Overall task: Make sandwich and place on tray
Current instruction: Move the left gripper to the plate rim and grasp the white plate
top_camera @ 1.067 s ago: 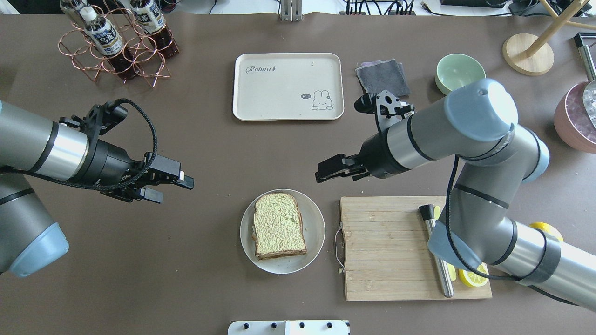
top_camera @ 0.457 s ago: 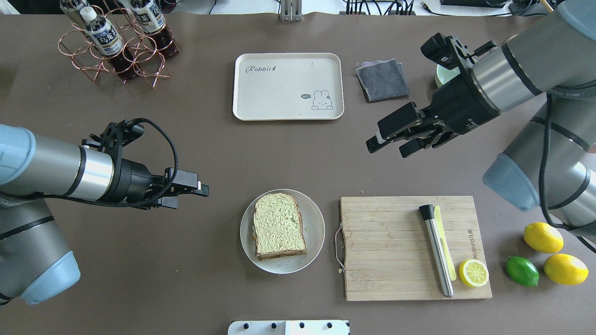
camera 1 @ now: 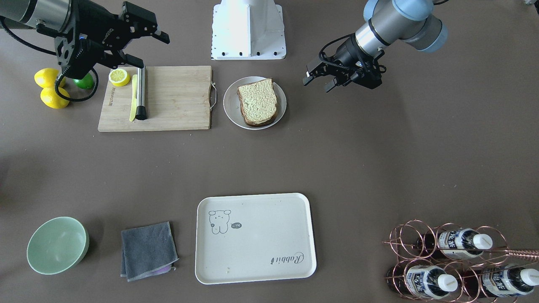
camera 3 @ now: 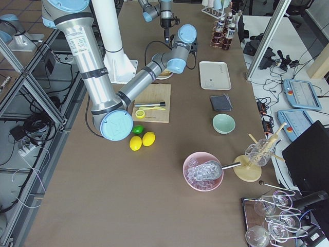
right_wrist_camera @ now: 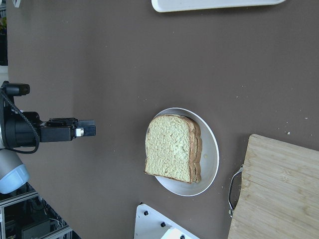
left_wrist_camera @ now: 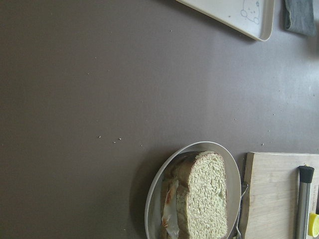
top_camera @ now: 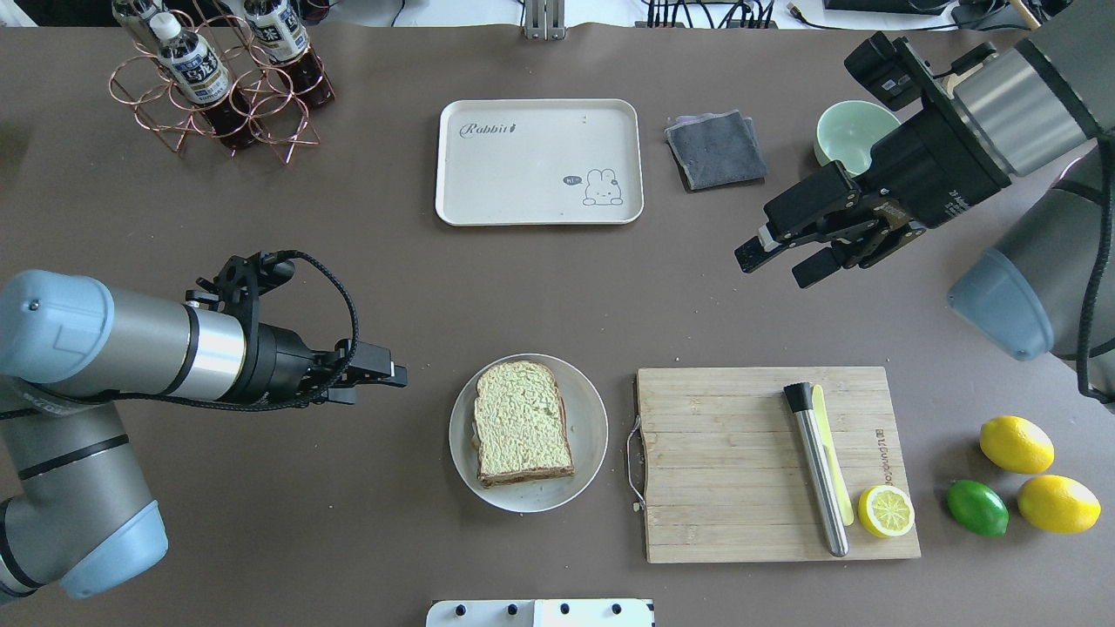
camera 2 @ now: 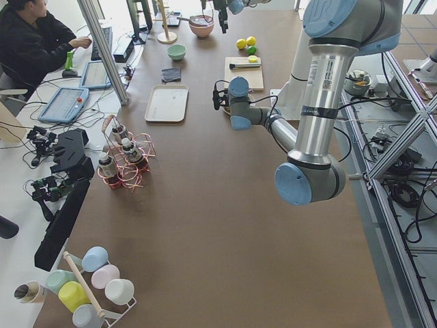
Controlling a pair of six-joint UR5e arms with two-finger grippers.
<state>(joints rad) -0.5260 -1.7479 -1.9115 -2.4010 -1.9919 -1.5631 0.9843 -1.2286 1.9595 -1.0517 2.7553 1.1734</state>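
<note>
Sandwich (top_camera: 523,422) on plate (top_camera: 590,435), cutting board (top_camera: 723,461) beside; tray (top_camera: 523,165) well apart; left gripper (top_camera: 380,386), right gripper (top_camera: 773,268) jaws released.

The brown table top (top_camera: 348,540) is matt. The cream-white rounded-rectangle plastic tray (top_camera: 523,200) looks smooth with a dull sheen. The brown-crusted sandwich (top_camera: 521,422) shows a rough, porous pale crumb on top, and the round white plate (top_camera: 591,425) under it is smooth and faintly glossy. The rectangular cutting board (top_camera: 723,470) is pale wood in visible strips. The long tool handle (top_camera: 820,488) lying on it is brushed metal. The folded grey cloth (top_camera: 714,148) looks soft and napped, and the copper-coloured wire rack (top_camera: 261,131) gleams.
</note>
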